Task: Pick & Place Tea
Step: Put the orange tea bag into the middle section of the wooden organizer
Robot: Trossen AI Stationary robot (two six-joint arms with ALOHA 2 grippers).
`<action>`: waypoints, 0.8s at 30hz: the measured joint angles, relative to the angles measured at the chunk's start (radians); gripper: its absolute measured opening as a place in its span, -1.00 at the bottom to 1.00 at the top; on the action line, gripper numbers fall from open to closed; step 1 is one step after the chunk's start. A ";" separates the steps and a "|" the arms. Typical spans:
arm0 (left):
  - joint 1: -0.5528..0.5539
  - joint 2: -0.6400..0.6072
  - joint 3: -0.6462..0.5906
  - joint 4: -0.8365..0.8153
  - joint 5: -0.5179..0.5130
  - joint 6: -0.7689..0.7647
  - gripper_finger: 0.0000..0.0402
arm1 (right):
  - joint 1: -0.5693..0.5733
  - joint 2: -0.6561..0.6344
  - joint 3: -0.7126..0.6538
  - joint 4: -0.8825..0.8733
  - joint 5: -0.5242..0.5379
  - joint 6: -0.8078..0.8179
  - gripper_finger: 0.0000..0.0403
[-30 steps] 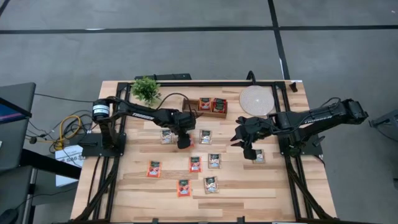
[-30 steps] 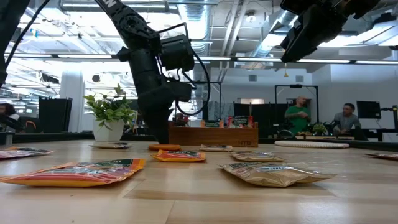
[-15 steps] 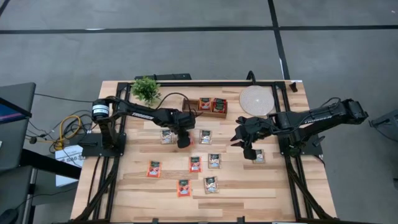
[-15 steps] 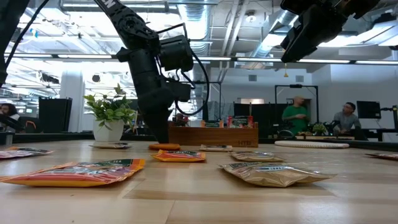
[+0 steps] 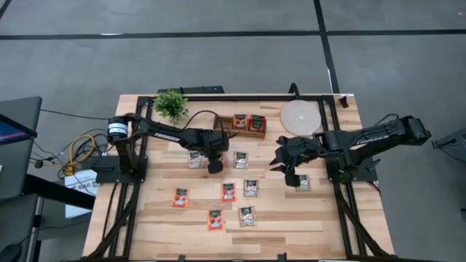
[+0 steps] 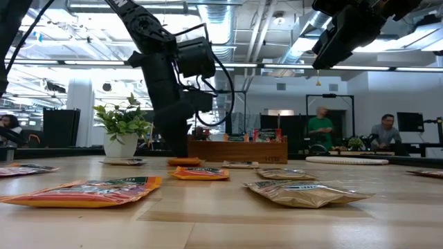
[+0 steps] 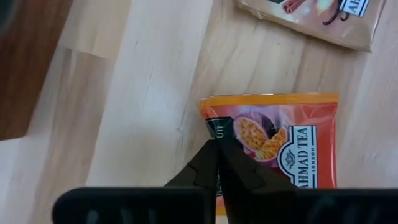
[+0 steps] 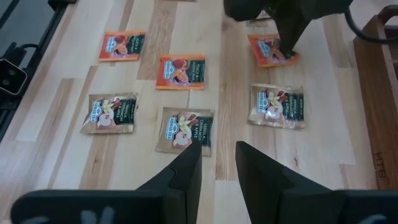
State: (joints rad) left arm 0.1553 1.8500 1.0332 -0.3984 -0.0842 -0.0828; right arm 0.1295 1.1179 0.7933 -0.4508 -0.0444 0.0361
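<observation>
Our left hand [image 7: 216, 144] is down on the tabletop [image 5: 291, 218] near the middle, its fingers pinched together on the edge of an orange tea sachet [image 7: 280, 146] that lies flat just in front of the wooden tray [image 5: 248, 124]. Our right hand [image 8: 217, 155] hovers above the right side, fingers partly apart and holding nothing. We judge the job is in its early part: two sachets [image 5: 248, 121] seem to sit in the tray, while about nine more [image 5: 229, 192], orange and pale, lie scattered across the tabletop. The pinched sachet is not yet lifted, so it and all the rest remain to be carried over.
</observation>
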 joint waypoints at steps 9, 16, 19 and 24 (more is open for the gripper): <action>-0.053 -0.143 -0.002 -0.012 -0.150 0.017 -1.00 | -0.003 0.000 0.000 0.070 0.044 -0.009 -0.55; -0.109 -0.218 -0.001 0.012 -0.226 0.017 -1.00 | -0.012 0.000 0.000 0.113 0.141 -0.018 -0.55; -0.143 -0.225 -0.002 0.043 -0.274 0.024 -1.00 | -0.025 0.001 0.000 0.131 0.148 -0.018 -0.55; -0.201 -0.232 -0.002 0.146 -0.375 0.071 -1.00 | -0.050 0.050 0.000 0.219 0.140 -0.019 -0.55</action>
State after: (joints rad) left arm -0.0460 1.6180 1.0317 -0.2529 -0.4592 -0.0116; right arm 0.0792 1.1682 0.7929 -0.2318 0.0954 0.0174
